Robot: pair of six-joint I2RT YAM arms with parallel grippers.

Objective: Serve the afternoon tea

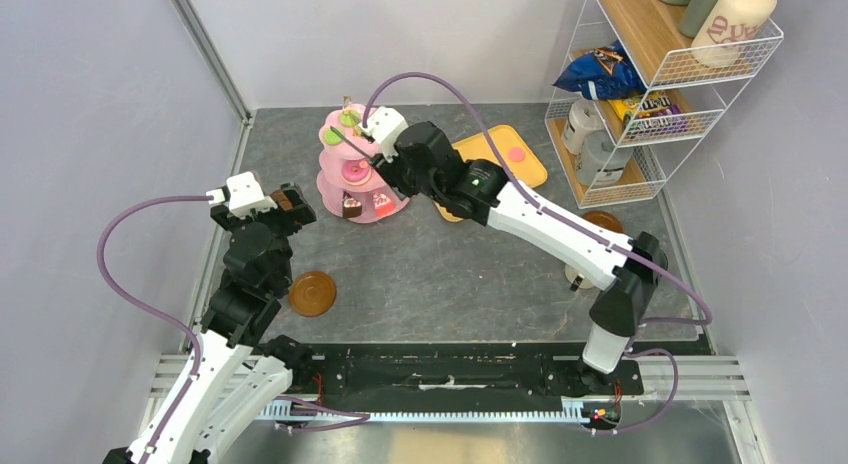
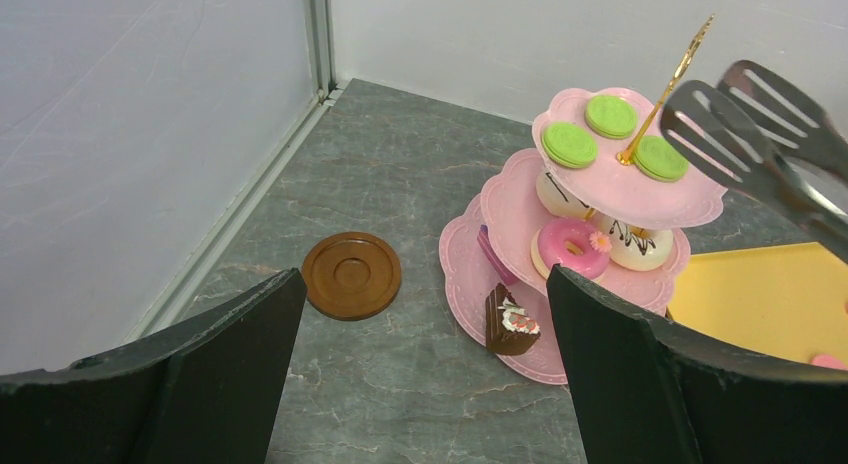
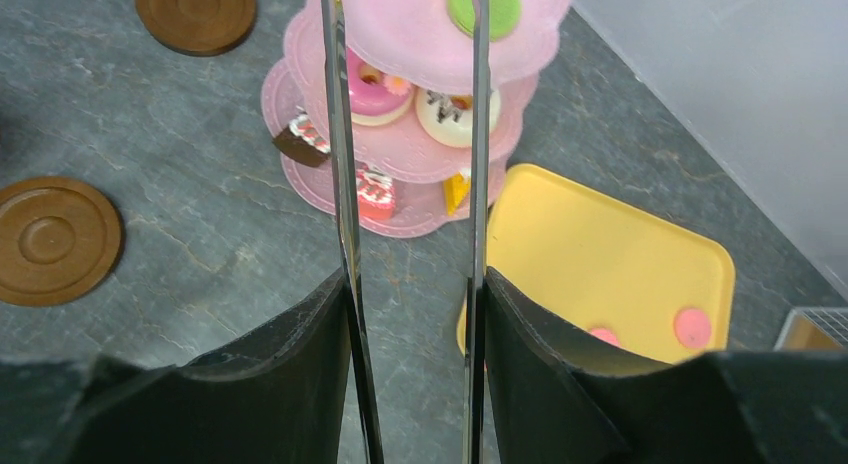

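Observation:
The pink three-tier stand (image 1: 352, 179) stands at the back of the table. Green macarons (image 2: 570, 144) lie on its top tier, a pink donut (image 2: 570, 246) on the middle one, a chocolate cake wedge (image 2: 510, 322) on the bottom one. My right gripper (image 3: 410, 284) is shut on metal tongs (image 3: 340, 134), whose slotted tips (image 2: 745, 124) hover beside the top tier. My left gripper (image 2: 425, 276) is open and holds nothing, left of the stand, above a brown saucer (image 2: 352, 274).
A yellow tray (image 1: 500, 154) with pink macarons (image 3: 692, 327) lies right of the stand. A second saucer (image 1: 312, 293) sits in front of the left arm, a third (image 1: 603, 220) under the right arm. A wire shelf rack (image 1: 640, 94) stands at the back right.

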